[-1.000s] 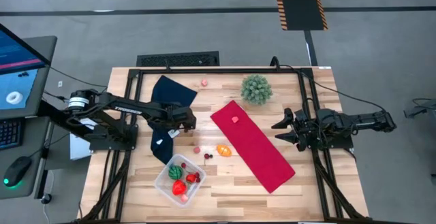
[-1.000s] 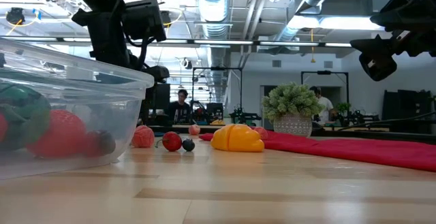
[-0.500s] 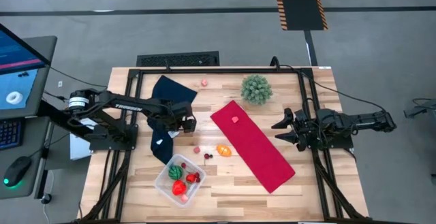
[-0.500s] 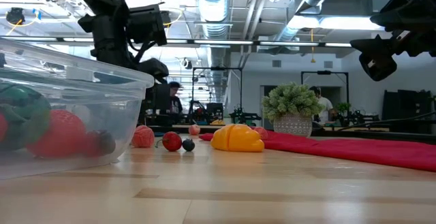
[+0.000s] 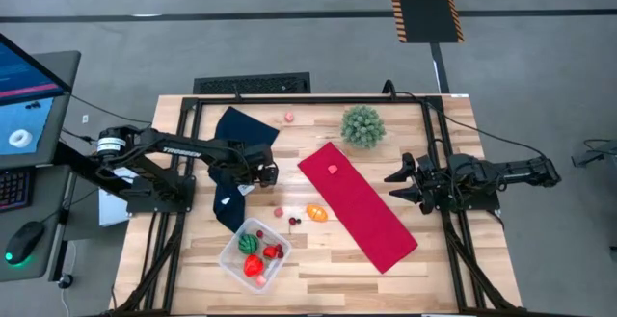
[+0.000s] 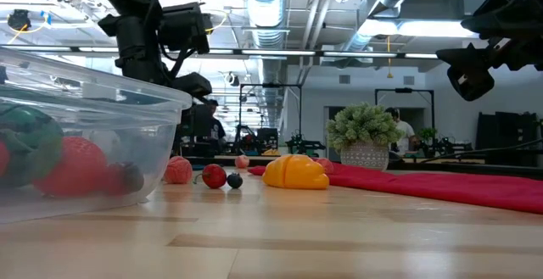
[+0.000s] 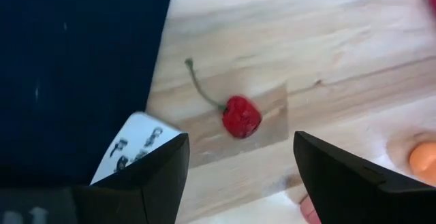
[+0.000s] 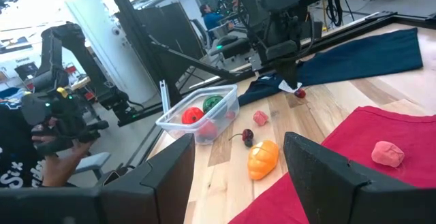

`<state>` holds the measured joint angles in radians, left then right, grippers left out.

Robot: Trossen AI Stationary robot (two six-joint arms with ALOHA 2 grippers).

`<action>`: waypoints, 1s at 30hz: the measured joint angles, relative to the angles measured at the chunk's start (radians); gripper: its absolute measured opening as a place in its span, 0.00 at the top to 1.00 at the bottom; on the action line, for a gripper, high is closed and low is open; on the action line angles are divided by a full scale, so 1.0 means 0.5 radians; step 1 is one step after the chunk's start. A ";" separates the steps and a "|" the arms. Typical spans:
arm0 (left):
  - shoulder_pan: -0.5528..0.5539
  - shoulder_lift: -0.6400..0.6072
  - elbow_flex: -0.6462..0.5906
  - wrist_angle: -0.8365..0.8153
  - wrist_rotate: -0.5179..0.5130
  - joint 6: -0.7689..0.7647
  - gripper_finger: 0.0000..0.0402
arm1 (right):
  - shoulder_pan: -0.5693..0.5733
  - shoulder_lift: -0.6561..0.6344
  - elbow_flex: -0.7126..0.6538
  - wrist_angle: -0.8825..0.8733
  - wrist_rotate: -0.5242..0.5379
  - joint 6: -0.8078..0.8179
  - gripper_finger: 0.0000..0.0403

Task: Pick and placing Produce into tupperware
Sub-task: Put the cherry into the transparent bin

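Note:
The clear tupperware (image 5: 229, 259) sits near the table's near edge, left of centre, with red and green produce inside. A red cherry (image 7: 242, 116) with a thin stem lies on the wood beside the dark blue cloth (image 5: 236, 129). My left gripper (image 7: 240, 142) hovers open above the cherry, one finger to each side, touching nothing. An orange piece (image 5: 316, 212), a pink piece (image 5: 279, 213) and dark berries (image 5: 294, 221) lie on the table. Another pink piece (image 5: 333, 170) rests on the red cloth (image 5: 357, 206). My right gripper (image 5: 395, 184) waits open at the table's right side.
A spiky green plant ball (image 5: 362, 124) stands near the far edge, and a small pink piece (image 5: 288, 117) lies left of it. The red cloth runs diagonally across the middle. A white tag (image 7: 133, 149) on the blue cloth lies under my left finger. Bare wood stretches along the near edge.
My left gripper has shifted slightly toward the table's near edge, at the edge of the dark blue cloth. It stays open. No produce has moved.

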<state>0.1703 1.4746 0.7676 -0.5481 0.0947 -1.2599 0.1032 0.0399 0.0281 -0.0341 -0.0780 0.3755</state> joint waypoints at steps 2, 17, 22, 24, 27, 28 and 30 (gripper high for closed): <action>-0.020 -0.001 0.028 -0.029 -0.057 0.000 0.37 | 0.000 0.000 0.001 0.000 0.001 -0.001 0.38; -0.037 0.115 0.100 -0.179 -0.071 -0.089 0.37 | 0.001 0.000 0.001 0.000 0.000 0.000 0.38; -0.037 0.369 0.426 -0.475 -0.037 0.050 0.37 | 0.000 0.001 0.001 -0.001 0.000 0.000 0.38; -0.055 0.445 0.538 -0.596 -0.074 0.091 0.37 | 0.001 0.000 0.001 0.000 0.000 0.000 0.38; -0.079 0.514 0.618 -0.689 -0.109 0.091 0.37 | 0.001 0.000 0.001 0.000 0.000 0.000 0.38; -0.081 0.522 0.621 -0.699 -0.108 0.083 0.37 | 0.000 0.001 0.001 0.000 0.001 0.000 0.38; -0.081 0.525 0.614 -0.693 -0.095 0.082 0.37 | 0.001 0.000 0.001 -0.001 0.000 0.000 0.38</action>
<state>0.1299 1.7369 1.0745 -0.8947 0.0474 -1.2190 0.1036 0.0400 0.0284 -0.0345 -0.0780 0.3754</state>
